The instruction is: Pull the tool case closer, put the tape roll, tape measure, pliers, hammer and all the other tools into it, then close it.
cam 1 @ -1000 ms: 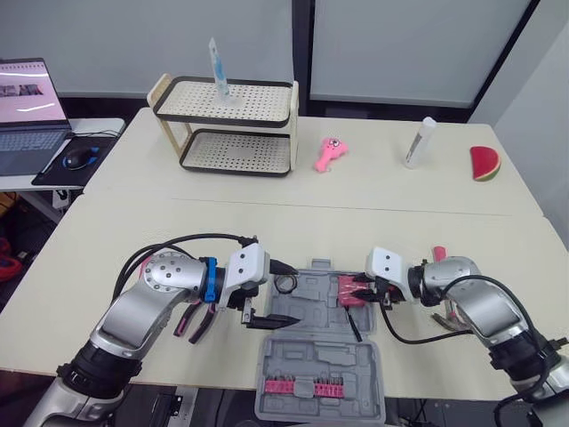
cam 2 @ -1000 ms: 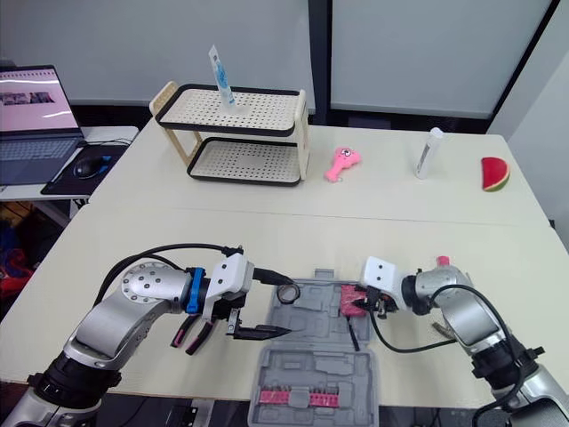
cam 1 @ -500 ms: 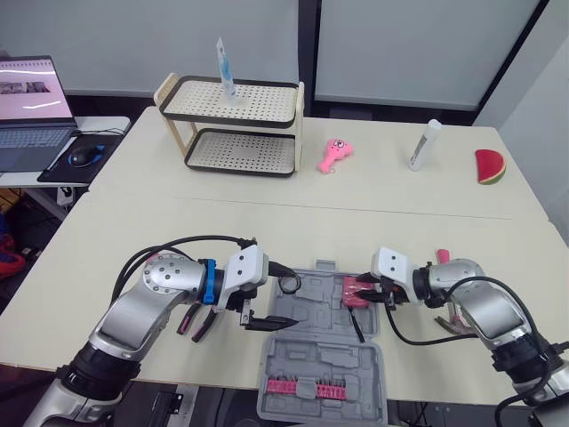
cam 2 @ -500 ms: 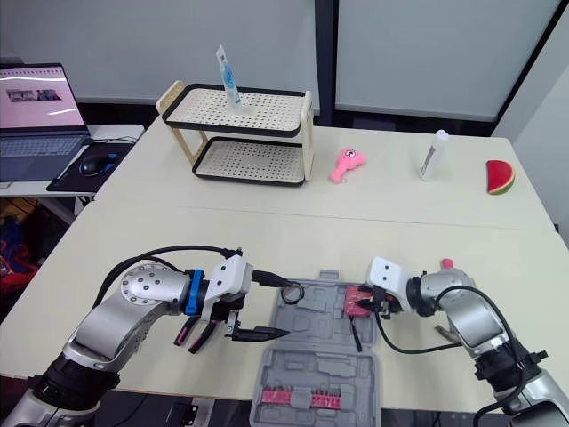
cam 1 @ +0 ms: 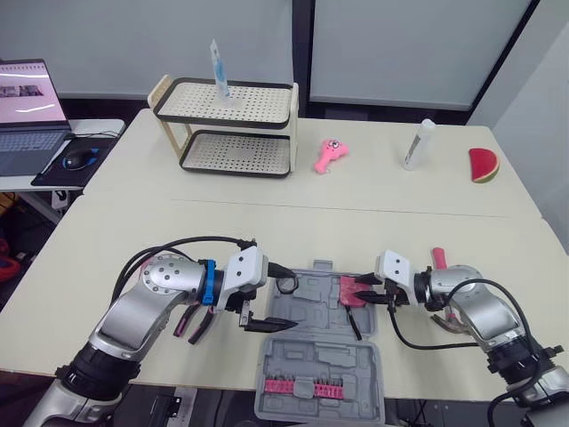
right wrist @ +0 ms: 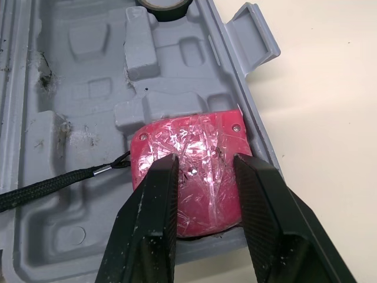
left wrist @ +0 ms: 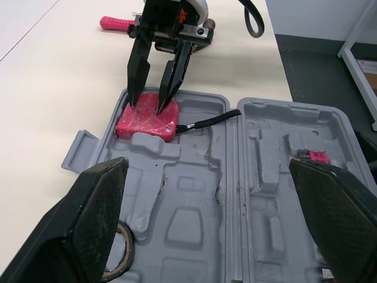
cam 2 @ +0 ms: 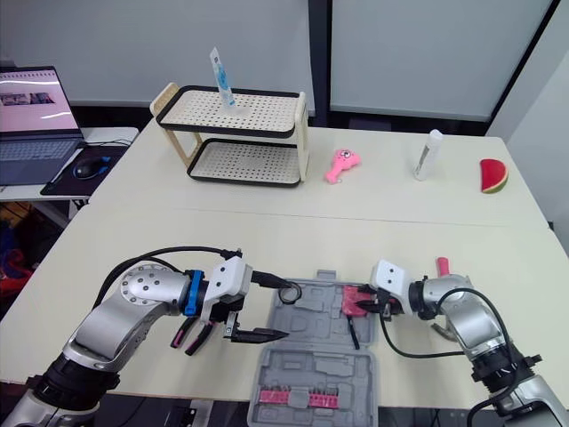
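— Packing stage, is it?
— Yes. The tape measure point(right wrist: 188, 141) sits in the tool case point(cam 1: 316, 342), at its right end. The right gripper point(right wrist: 205, 160) has its 2 fingers parted above it, gripping nothing. The left gripper point(left wrist: 206, 165) hangs wide open, empty. Next, I'd guess, it needs to reach for the hammer point(cam 1: 437, 258).

The grey tool case point(cam 1: 311, 307) lies open and flat; the black tape roll point(cam 1: 285, 285) sits inside at ten o'clock; the pink tape measure point(cam 1: 348, 291) at two; pliers point(cam 1: 196, 323) lie outside at nine; the hammer point(cam 1: 436, 257) at two.
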You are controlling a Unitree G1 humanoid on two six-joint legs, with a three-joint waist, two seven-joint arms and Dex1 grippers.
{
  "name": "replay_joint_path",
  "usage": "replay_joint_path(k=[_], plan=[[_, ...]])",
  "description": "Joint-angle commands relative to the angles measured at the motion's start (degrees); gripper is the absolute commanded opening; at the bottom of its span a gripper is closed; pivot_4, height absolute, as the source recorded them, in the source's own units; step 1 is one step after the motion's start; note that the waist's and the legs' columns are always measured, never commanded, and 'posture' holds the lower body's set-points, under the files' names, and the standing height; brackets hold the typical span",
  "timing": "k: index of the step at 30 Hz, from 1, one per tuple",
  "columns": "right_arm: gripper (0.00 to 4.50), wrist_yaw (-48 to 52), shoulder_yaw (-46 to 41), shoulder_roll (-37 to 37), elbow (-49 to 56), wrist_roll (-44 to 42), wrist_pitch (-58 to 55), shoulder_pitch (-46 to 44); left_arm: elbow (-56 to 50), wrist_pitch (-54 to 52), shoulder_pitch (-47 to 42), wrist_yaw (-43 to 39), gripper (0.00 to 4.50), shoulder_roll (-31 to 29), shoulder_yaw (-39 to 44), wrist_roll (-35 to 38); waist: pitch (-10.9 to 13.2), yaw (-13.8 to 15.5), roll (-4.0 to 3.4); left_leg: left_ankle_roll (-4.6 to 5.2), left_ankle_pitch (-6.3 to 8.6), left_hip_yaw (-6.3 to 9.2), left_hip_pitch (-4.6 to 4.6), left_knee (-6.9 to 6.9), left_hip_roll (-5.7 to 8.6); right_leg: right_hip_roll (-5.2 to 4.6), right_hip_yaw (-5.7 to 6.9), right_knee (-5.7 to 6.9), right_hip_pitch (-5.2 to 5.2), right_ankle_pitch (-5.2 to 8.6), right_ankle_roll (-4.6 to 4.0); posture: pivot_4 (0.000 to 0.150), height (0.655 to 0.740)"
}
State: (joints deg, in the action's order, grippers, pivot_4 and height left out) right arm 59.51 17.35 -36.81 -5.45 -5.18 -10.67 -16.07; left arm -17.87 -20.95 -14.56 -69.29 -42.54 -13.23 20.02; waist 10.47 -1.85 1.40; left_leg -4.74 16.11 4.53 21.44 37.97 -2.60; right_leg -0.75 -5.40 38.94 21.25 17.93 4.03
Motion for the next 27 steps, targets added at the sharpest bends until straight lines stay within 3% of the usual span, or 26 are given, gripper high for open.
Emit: replay_joint_path(k=[1, 10, 14, 20, 27], plan=[[1.50, -0.5, 0.8, 1.0, 0.6, 1.1, 0.3, 1.6, -0.8, 1.1, 0.3, 0.6, 4.50, -0.1, 1.4, 0.2, 0.0, 0.0, -0.01, 0.00, 0.00, 0.00, 0.00, -0.01, -0.01, 0.00, 0.00, 0.00, 0.01, 0.00, 0.00, 0.150, 0.7350], [1.50, -4.1, -4.6, 0.9, 19.3, -3.2, -7.4, 1.8, 4.2, 2.9, 3.0, 1.1, 4.50, -2.5, 8.8, 1.9, 0.2, -0.2, -0.30, 0.00, 0.00, 0.02, 0.36, 0.00, -0.03, 0.04, -0.05, 0.18, 0.50, -0.02, -0.03, 0.150, 0.7350], [1.50, -5.8, -11.9, -2.8, 30.6, -6.6, -14.5, 5.7, 10.2, 3.3, 6.4, 2.4, 4.50, -4.4, 18.9, 4.3, 0.2, 0.0, -0.32, 0.00, 0.00, 0.03, 0.48, -0.01, -0.02, 0.01, 0.00, 0.17, 0.56, -0.01, -0.04, 0.150, 0.7350], [1.50, -5.6, -28.9, -11.1, 38.8, -7.7, -15.5, 22.3, 23.0, 5.0, 12.3, 5.2, 4.50, -8.2, 33.6, 4.5, 0.2, 0.3, -0.29, 0.00, 0.00, 0.02, 0.46, -0.01, 0.00, -0.04, 0.11, 0.13, 0.49, 0.01, -0.06, 0.150, 0.7350], [1.50, -3.3, -51.0, -10.5, 35.9, -7.9, -11.1, 41.9, 34.7, 9.9, 21.8, 5.5, 4.50, -9.9, 43.3, 3.3, 0.1, 0.0, -0.22, 0.00, 0.00, -0.08, 0.25, 0.00, -0.02, -0.02, -0.01, 0.15, 0.32, 0.02, -0.05, 0.150, 0.7350]])
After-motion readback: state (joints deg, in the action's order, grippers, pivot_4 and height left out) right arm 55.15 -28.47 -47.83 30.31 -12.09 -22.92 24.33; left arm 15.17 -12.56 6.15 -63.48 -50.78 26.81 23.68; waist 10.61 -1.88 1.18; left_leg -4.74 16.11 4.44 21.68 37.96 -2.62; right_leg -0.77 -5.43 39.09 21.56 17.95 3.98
